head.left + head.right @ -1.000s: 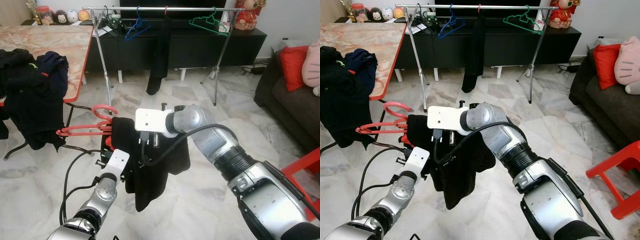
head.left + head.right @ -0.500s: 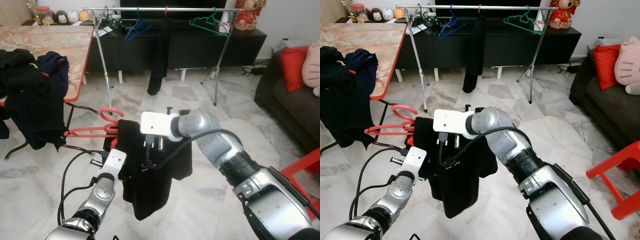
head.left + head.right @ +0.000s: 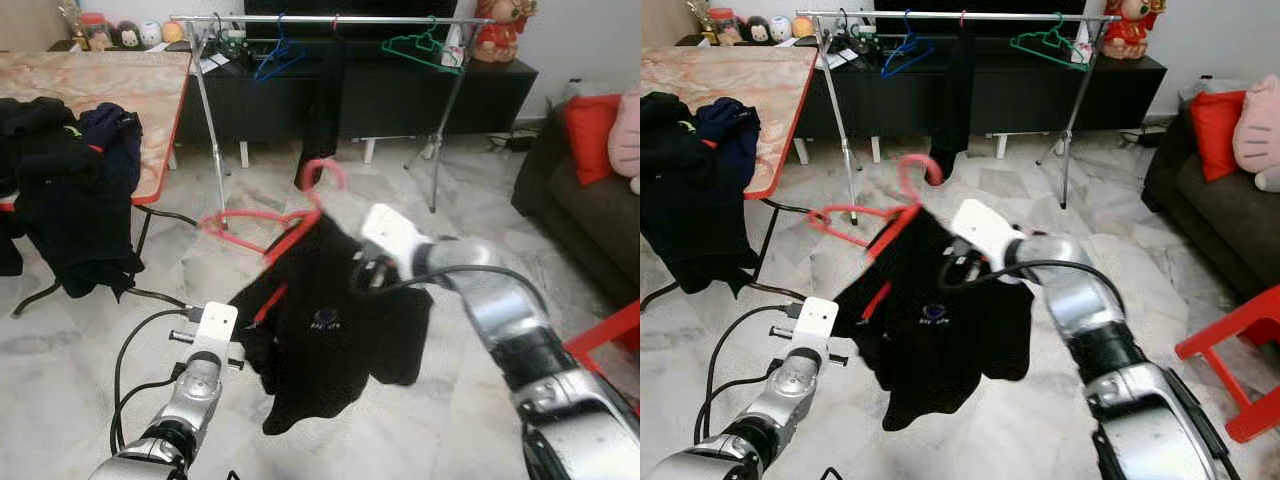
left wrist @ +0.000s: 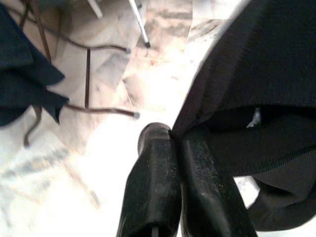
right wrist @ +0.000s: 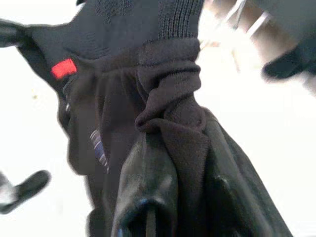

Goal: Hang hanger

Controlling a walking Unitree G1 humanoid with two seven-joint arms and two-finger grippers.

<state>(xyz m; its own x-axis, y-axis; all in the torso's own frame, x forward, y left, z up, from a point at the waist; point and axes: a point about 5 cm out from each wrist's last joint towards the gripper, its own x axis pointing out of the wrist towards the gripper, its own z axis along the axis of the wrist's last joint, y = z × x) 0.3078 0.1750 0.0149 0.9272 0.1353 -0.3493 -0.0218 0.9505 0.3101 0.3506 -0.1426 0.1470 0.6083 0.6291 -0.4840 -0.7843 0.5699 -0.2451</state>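
Observation:
A red hanger (image 3: 268, 232) carries a black garment (image 3: 330, 340) in front of me, tilted, with its hook (image 3: 322, 178) pointing up towards the metal clothes rail (image 3: 330, 19) at the back. My right gripper (image 3: 366, 274) is shut on bunched cloth at the garment's top; in the right wrist view the black cloth (image 5: 168, 113) runs between the fingers (image 5: 143, 192). My left gripper (image 4: 173, 134) is low on the left, shut, with the garment's left edge (image 4: 237, 84) drawn to its tips.
The rail holds a blue hanger (image 3: 278, 58), a green hanger (image 3: 420, 48) and a hanging dark garment (image 3: 322, 110). A marble table (image 3: 100, 75) with dark clothes (image 3: 70, 200) stands left. A sofa (image 3: 590, 200) and red stool (image 3: 612, 335) are right.
My right arm has swung the hanger and garment to the right, spreading the cloth. The hook now points up instead of left. The left arm sits lower on the garment.

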